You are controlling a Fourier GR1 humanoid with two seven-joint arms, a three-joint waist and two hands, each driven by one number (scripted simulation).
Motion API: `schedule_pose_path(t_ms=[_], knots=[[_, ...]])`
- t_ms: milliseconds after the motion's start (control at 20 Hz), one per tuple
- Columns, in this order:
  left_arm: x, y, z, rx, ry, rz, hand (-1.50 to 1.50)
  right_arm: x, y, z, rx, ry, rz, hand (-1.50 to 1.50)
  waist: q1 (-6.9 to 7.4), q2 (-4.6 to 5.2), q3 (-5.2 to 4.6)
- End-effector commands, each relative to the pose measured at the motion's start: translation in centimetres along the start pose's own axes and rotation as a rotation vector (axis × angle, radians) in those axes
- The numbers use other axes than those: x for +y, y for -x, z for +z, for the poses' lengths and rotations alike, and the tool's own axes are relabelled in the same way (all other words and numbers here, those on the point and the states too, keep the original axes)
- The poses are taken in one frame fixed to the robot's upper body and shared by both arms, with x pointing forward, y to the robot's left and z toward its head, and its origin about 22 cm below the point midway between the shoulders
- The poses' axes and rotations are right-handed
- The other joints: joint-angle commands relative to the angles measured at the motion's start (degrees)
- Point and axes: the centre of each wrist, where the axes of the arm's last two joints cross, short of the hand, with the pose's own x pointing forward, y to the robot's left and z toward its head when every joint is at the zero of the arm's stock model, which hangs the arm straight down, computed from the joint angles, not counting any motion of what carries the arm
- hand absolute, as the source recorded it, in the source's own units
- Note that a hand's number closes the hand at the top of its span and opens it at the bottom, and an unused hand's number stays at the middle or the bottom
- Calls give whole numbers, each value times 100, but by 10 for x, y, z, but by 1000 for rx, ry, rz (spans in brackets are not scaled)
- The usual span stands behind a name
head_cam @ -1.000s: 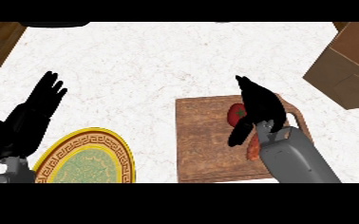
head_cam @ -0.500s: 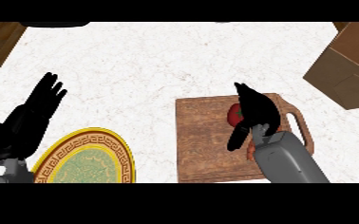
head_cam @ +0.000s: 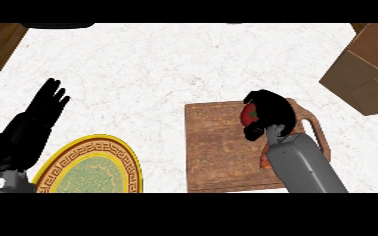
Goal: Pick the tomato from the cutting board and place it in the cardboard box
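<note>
The red tomato [head_cam: 249, 114] lies on the wooden cutting board [head_cam: 218, 150], near the board's far right part. My right hand [head_cam: 271, 112] is curled over it from the right, fingers and thumb wrapped round it, so only its left side shows. The cardboard box [head_cam: 357, 72] stands at the right edge of the counter, farther away than the board. At the left edge my left hand [head_cam: 37, 120] rests open with its fingers pointing away.
A yellow-rimmed plate [head_cam: 88, 167] with a green middle sits at the lower left, next to the left hand. White marble counter [head_cam: 170, 65] stretches beyond the board. A dark wooden corner shows at the top left.
The right hand's fingers, straight over the tomato before, have curled down and closed round it. The left hand has not moved.
</note>
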Motion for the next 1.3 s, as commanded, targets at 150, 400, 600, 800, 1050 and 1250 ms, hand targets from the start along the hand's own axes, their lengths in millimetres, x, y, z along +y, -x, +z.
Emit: schedule_pose_path(t_ms=[150,400,600,800,1050,1250], knots=[[-11,-6,-9,-3,-4,-5,0,-6,5,7,-36,35,33,150,-15,-3,0],[4,1,5,2,-1,-1,0,5,-6,5,-53,57,38,150,-1,-2,-1],[6,-10,-9,-1,-3,-9,0,-6,16,-13,-177,33,88,150,-2,4,1],[-1,3,-7,-2,-16,0,0,-18,52,-15,-408,-30,225,150,-16,10,4],[16,-5,-3,-5,-6,14,0,-39,65,-6,-423,117,258,150,-23,-6,-1],[-13,-14,0,0,-7,-11,0,-60,58,21,-491,249,220,150,-46,-15,0]])
